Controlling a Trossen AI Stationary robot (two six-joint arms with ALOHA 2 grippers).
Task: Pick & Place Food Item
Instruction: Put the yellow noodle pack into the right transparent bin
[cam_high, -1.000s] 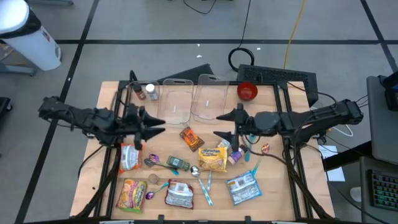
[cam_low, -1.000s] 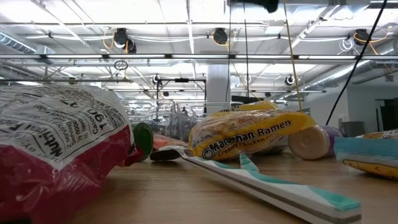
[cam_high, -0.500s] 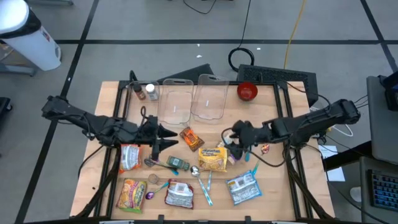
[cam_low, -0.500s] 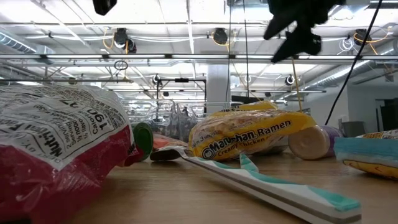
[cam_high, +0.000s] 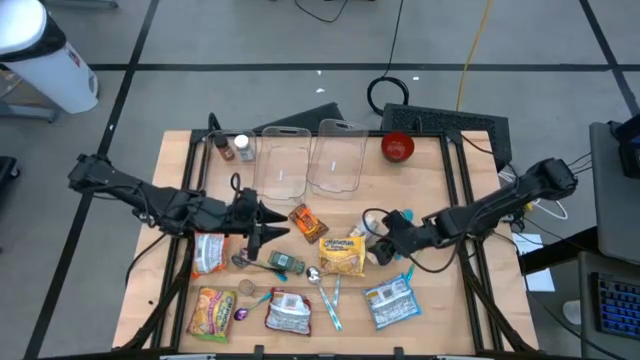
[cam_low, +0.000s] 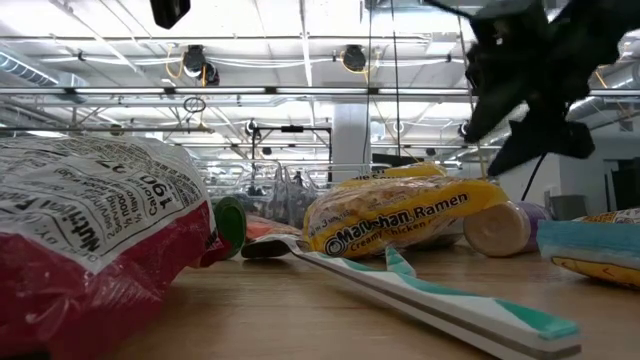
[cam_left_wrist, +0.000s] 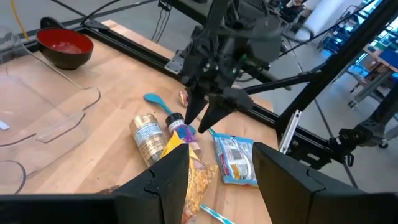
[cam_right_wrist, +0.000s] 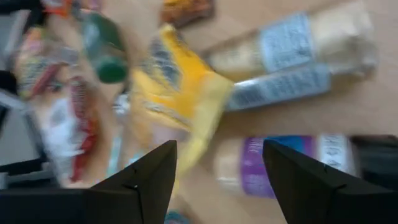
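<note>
The right gripper (cam_high: 383, 240), fingers apart and empty, hangs over the purple-labelled bottle (cam_right_wrist: 273, 163) beside the yellow noodle packet (cam_high: 342, 256), poised to grasp; the left gripper (cam_high: 268, 222), half-open and empty, waits nearby.

Ramen packet (cam_high: 342, 256) sat mid-table, two containers (cam_high: 308, 160) behind it, bowl (cam_high: 398, 147) right of those, spoon (cam_high: 316, 279) in front.

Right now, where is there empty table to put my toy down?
Bare wood shows between the red bowl and the right gripper, and on the table beside the blue packet. Around the yellow ramen pack it is crowded.
</note>
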